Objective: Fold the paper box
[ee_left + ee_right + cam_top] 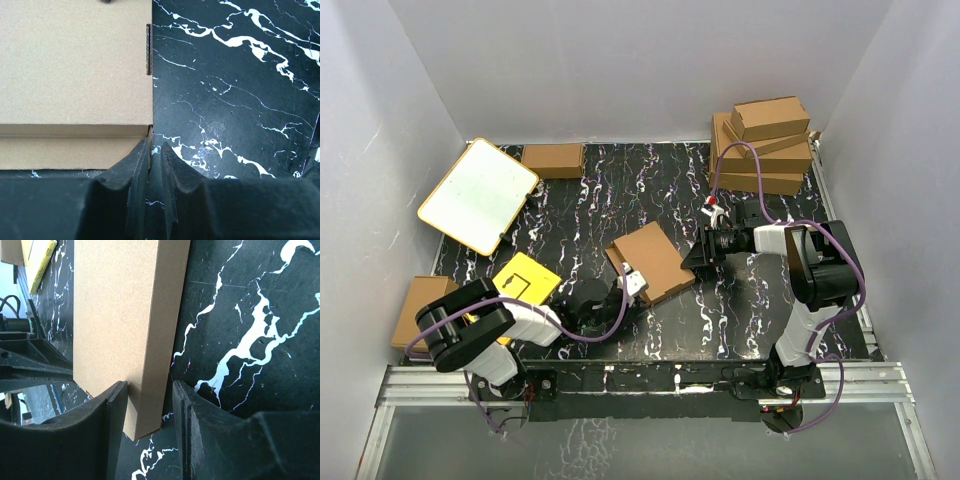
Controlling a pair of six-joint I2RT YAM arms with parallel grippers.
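Observation:
The paper box (652, 262) is a thin, closed brown cardboard mailer lying flat at the table's middle. My left gripper (632, 282) is at its near left edge. In the left wrist view the fingers (156, 147) are almost shut with a narrow gap, and the box's (75, 65) corner sits at the left fingertip (142, 155). My right gripper (692, 258) is at the box's right corner. In the right wrist view it (150, 390) is open around the corner of the box (115, 315). One finger lies against the top face and the other stands apart from the side wall.
A white board with an orange rim (478, 195) leans at the back left. A yellow card (527, 279) lies near the left arm. Stacked brown boxes (765, 145) stand at the back right, one more (553, 159) at the back, another (420, 305) at the left edge.

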